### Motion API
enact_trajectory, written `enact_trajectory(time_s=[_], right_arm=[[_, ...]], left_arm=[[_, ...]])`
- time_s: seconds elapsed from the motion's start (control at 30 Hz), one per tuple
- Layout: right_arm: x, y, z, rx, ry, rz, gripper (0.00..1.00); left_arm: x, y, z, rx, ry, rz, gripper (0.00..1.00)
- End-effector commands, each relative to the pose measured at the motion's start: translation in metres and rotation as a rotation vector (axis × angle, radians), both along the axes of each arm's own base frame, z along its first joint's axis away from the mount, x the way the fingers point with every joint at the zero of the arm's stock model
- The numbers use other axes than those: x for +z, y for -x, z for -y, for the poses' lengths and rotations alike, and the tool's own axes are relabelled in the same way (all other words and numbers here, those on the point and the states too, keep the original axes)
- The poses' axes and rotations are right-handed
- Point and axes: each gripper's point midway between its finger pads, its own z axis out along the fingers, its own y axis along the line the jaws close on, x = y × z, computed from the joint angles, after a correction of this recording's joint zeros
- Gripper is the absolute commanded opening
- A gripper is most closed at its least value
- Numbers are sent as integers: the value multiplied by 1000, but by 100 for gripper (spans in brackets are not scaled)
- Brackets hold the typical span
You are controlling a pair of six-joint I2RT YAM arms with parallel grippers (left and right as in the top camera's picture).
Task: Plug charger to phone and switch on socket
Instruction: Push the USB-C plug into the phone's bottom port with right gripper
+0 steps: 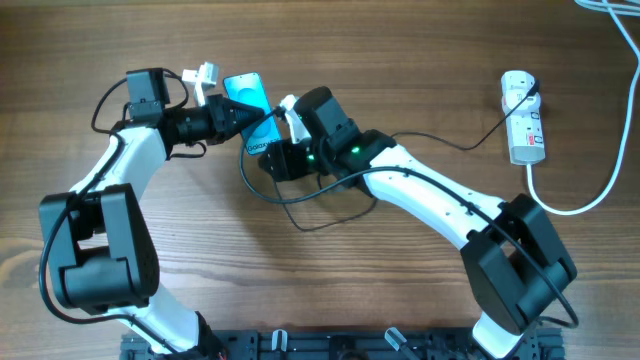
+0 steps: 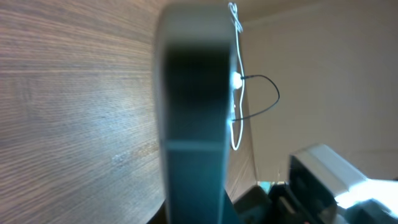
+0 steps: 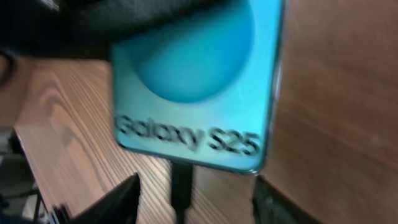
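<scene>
The left gripper (image 1: 240, 112) clamps a flat, turquoise-screened smartphone (image 1: 248, 94) over the wooden surface (image 1: 400, 60); a thin black charger (image 3: 181, 185) meets its lower edge between the parted jaws of the right gripper (image 3: 199, 205).

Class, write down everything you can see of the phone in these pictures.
The phone is a thin flat rectangle with a glossy turquoise screen showing a rounded blue shape and dark lettering, Galaxy S25, near one short end. It appears held above the table, tilted, gripped by the left gripper. The charger's black plug meets its lettered end, between the right gripper's spread fingers.
</scene>
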Motion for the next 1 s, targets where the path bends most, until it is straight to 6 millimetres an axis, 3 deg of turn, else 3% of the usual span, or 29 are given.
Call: enact_trajectory(time_s=[0.0, 0.17, 0.3, 0.53, 0.63, 0.8, 0.87, 0.97], right_arm=[[30, 7, 7, 20, -14, 12, 65], [24, 29, 11, 45, 32, -52, 66], [22, 43, 0, 73, 49, -47, 66], [15, 33, 5, -44, 129, 1, 63], [15, 28, 6, -61, 136, 22, 53], [18, 26, 3, -62, 120, 35, 51], [18, 26, 4, -62, 122, 33, 40], [18, 26, 4, -62, 122, 34, 38]], left_arm=[[11, 7, 7, -38, 42, 19, 4], [12, 7, 9, -43, 46, 18, 4], [13, 11, 18, -70, 52, 19, 4], [16, 14, 23, -90, 68, 21, 4], [16, 13, 23, -90, 67, 21, 4], [16, 13, 23, -90, 67, 21, 4], [16, 13, 23, -90, 67, 21, 4], [16, 13, 23, -76, 79, -13, 4]])
